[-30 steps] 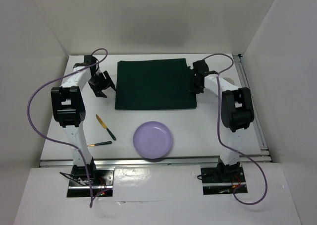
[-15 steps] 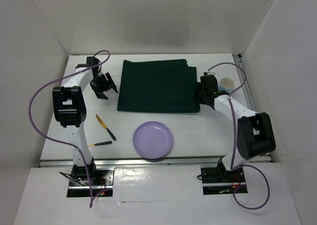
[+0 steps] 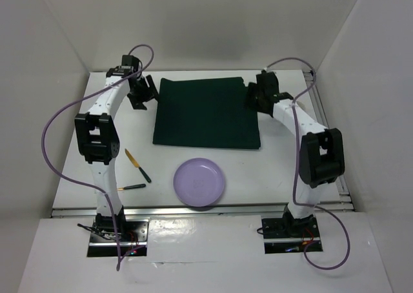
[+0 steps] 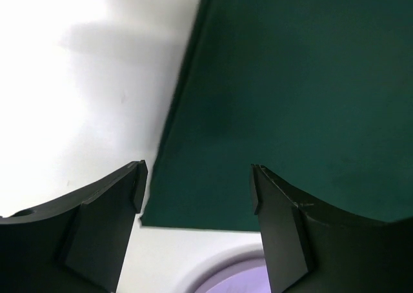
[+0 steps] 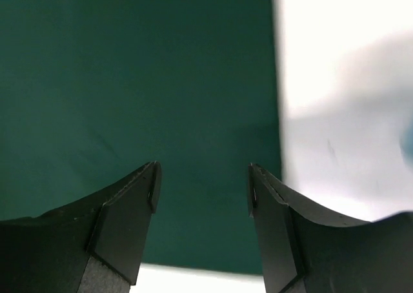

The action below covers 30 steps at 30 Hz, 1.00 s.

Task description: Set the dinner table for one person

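Observation:
The dinner table is a white tabletop with a dark green mat lying flat at its middle back. A lilac plate sits in front of the mat. A yellow-bladed knife and a second dark-handled utensil lie at the front left. My left gripper hovers open at the mat's far left corner. In the left wrist view the mat and a sliver of the plate show between the open jaws. My right gripper stands open over the mat's far right corner, holding nothing.
White walls close in the table on the left, back and right. A metal rail runs along the right side. Purple cables loop over both arms. Bare tabletop lies right of the mat in the right wrist view.
The right gripper has opened and lifted near the mat's far right corner. The left gripper has moved back toward the mat's far left corner.

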Each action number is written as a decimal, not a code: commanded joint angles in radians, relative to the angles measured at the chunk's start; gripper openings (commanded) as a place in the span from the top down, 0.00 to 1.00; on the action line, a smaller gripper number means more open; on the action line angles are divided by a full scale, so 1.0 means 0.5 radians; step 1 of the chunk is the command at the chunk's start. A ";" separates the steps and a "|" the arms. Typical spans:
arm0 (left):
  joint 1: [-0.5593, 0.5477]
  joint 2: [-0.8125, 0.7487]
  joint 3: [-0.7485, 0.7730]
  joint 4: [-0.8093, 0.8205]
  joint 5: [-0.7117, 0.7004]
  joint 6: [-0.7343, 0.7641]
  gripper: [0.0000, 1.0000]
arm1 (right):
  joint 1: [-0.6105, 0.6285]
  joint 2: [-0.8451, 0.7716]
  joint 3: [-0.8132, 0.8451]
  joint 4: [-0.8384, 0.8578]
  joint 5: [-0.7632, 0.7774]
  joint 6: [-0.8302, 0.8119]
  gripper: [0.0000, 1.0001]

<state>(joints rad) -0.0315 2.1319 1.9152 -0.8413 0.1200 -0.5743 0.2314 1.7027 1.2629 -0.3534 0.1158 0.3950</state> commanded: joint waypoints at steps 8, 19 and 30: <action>0.008 0.436 0.655 0.136 0.100 0.047 0.14 | -0.128 1.091 1.500 -0.461 -0.124 0.026 0.30; -0.032 0.599 0.753 0.514 0.030 0.010 0.11 | -0.211 1.638 2.107 -0.603 -0.005 0.044 0.10; -0.032 0.820 0.842 0.597 0.009 -0.066 0.12 | -0.269 1.706 1.941 -0.349 -0.415 0.005 0.47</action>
<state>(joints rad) -0.0460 2.5061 2.3020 -0.5762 0.1276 -0.5865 0.1036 2.5408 2.2524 -0.5957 -0.0158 0.4007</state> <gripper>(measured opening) 0.881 0.577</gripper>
